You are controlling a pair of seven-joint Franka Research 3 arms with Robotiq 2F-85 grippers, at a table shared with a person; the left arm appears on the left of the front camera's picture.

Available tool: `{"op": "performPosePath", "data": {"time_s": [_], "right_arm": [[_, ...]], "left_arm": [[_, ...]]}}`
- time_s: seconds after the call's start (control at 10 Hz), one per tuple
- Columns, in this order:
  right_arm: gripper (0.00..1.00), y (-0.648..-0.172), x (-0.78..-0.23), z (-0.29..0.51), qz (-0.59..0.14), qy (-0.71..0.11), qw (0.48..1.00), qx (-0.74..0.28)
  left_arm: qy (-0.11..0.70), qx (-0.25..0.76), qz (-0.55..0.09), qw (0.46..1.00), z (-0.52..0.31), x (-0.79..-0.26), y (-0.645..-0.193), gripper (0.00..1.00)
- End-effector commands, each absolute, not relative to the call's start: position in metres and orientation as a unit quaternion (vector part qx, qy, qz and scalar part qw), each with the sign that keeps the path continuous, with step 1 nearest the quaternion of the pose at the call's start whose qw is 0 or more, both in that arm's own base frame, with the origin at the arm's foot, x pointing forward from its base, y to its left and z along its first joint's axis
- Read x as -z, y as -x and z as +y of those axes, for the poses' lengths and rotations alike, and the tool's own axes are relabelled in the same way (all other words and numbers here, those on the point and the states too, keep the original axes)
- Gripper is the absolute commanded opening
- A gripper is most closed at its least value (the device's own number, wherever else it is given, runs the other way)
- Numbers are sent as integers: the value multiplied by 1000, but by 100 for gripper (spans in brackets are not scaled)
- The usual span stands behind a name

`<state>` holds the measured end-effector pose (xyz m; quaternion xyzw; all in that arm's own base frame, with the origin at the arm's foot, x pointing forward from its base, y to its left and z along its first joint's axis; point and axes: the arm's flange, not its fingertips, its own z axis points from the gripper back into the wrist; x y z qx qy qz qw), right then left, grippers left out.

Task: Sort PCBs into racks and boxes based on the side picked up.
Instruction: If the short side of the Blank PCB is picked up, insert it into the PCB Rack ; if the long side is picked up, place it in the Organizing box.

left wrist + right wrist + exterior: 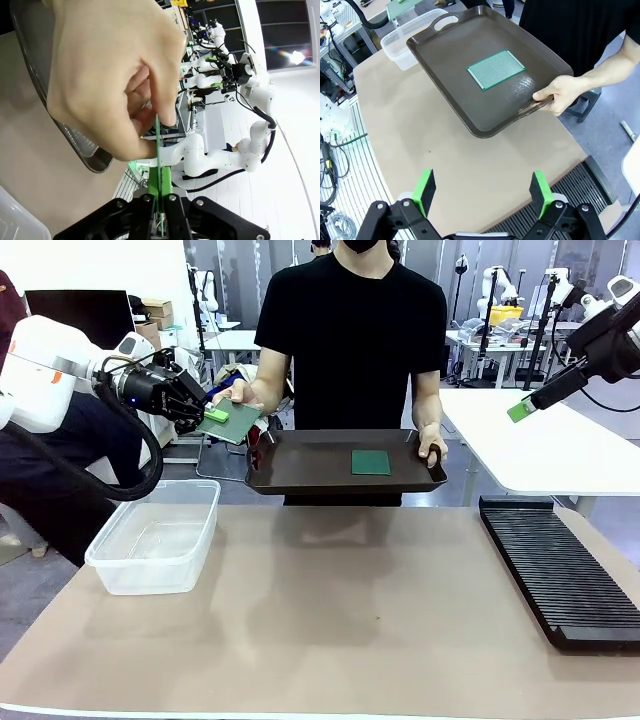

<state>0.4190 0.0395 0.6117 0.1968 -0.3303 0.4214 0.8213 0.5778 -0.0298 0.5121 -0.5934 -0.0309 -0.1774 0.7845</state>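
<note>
The left gripper [159, 177], reaching in level from the table's left, is clamped on a thin green square circuit board [158, 140]. The wrist view shows it edge-on, its far edge pinched by a person's hand [110, 80]. From the front it tilts beside a dark brown tray [305, 483] carrying a second green board [371, 462], lying flat. The right gripper [482, 175] hangs high, jaws wide and empty. On the table [330, 620] sit a clear plastic tub [140, 575] and a black slotted rack [560, 570].
</note>
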Motion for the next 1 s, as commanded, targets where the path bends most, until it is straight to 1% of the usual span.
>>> {"op": "performPosePath", "data": {"time_s": [0.0,0.1,0.4,0.7,0.9], "right_arm": [[100,-419,-611,40,-332,-205,817,-424],[100,-419,-611,40,-332,-205,817,-424],[100,-419,-611,40,-332,-205,817,-424],[100,-419,-611,40,-332,-205,817,-424],[100,-419,-611,40,-332,-205,817,-424]], "left_arm": [[595,185,-35,781,-28,-513,-579,0],[593,177,-31,784,-30,-512,-578,2],[514,172,-42,839,-12,-528,-559,2],[517,170,-50,838,-8,-533,-549,2],[509,150,-57,846,-3,-533,-544,2]]}}
